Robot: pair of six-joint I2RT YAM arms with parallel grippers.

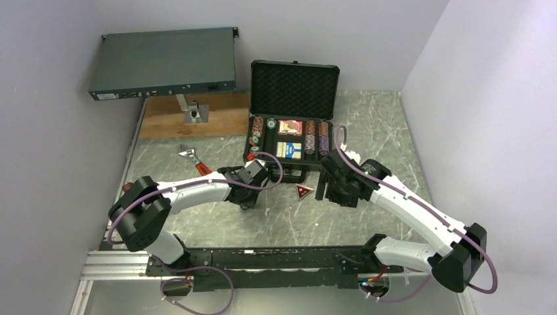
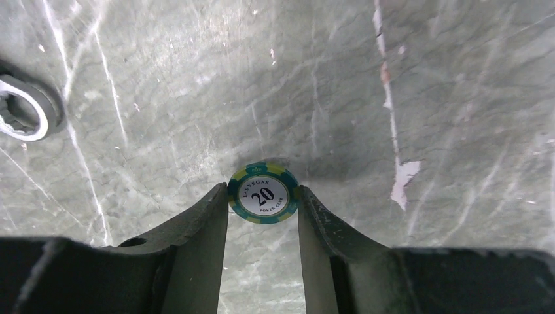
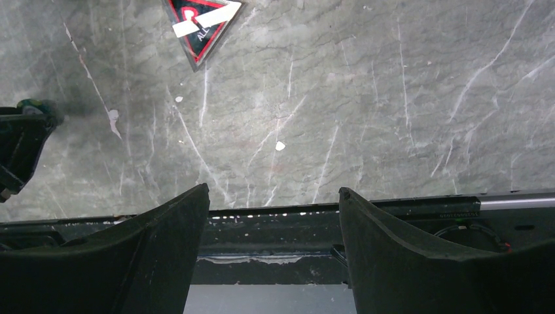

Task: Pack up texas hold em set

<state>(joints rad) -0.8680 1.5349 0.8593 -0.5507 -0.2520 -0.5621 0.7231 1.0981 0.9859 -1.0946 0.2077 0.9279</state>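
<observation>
A teal-and-yellow poker chip point(image 2: 264, 193) marked 20 sits flat between the tips of my left gripper point(image 2: 264, 197), which is shut on it just above the marble tabletop. In the top view the left gripper point(image 1: 252, 177) hovers in front of the open black case point(image 1: 294, 88). The case holds rows of striped chips point(image 1: 309, 136) and a blue-yellow card box point(image 1: 289, 149). A red triangular token point(image 1: 303, 191) point(image 3: 199, 23) lies on the table between the arms. My right gripper point(image 3: 273, 196) point(image 1: 327, 187) stands open and empty, near the case's front right corner.
A red-handled wrench point(image 1: 194, 159) lies left of the case, its ring end point(image 2: 23, 114) close to the left gripper. A large flat grey electronics box point(image 1: 164, 62) stands at the back left above a wooden board point(image 1: 190, 118). The arms' mounting rail point(image 3: 275, 226) lies along the table's front edge.
</observation>
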